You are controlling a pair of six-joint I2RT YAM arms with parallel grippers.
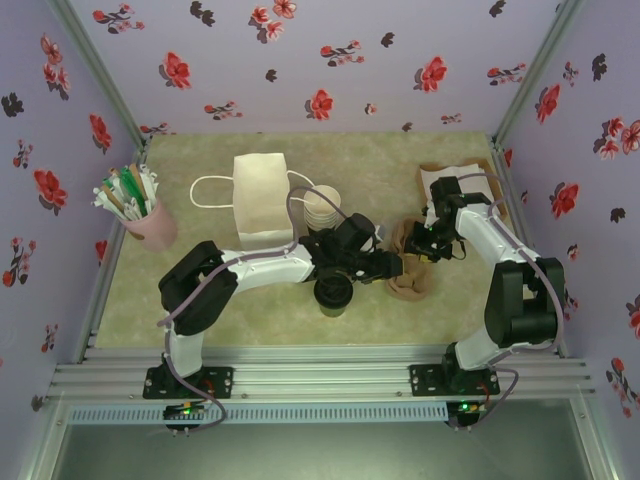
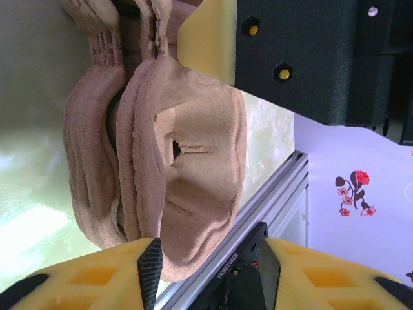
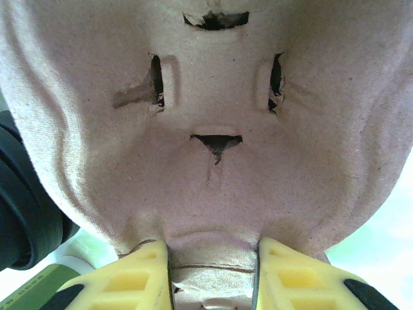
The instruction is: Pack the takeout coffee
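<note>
At mid-mat, a bit fwd of centre, the takeout coffee (image 1: 333, 293) stands upright w/ black lid on. It sits right under the left arm's wrist and just left of the pulp carriers (image 1: 410, 282); whether it touches them, can't tell.

Room and edges:
- A bare strip of mat (image 1: 270, 322) runs from the cup to the near rail (image 1: 320, 366), nothing on it.
- Front-left of the mat is also bare, btwn the folded left elbow and the left wall.
- A white bag (image 1: 262, 200) stands upright behind the left forearm, handles looping out both sides. The stack of cups (image 1: 322, 208) is just beside it on the right.
- A pink holder w/ straws (image 1: 140, 215) sits at the mat's left edge, well apart from the arm.
- A flat brown-and-white pile (image 1: 455, 178) sits in the back-right corner, close behind the right wrist; tight there.

Arms:
- Left: elbow folded low at near-left, forearm laid across the mat to the right, left gripper (image 1: 398, 266) pointing at the carriers. In the wrist view its jaws are part-open and straddle the front carrier's rim. A gap shows by one finger, so no clamp.
- Right: elbow up by the right wall, forearm reaching back and left. The right gripper (image 3: 213, 261) has its jaws narrow, pinched on a carrier's edge.
</note>
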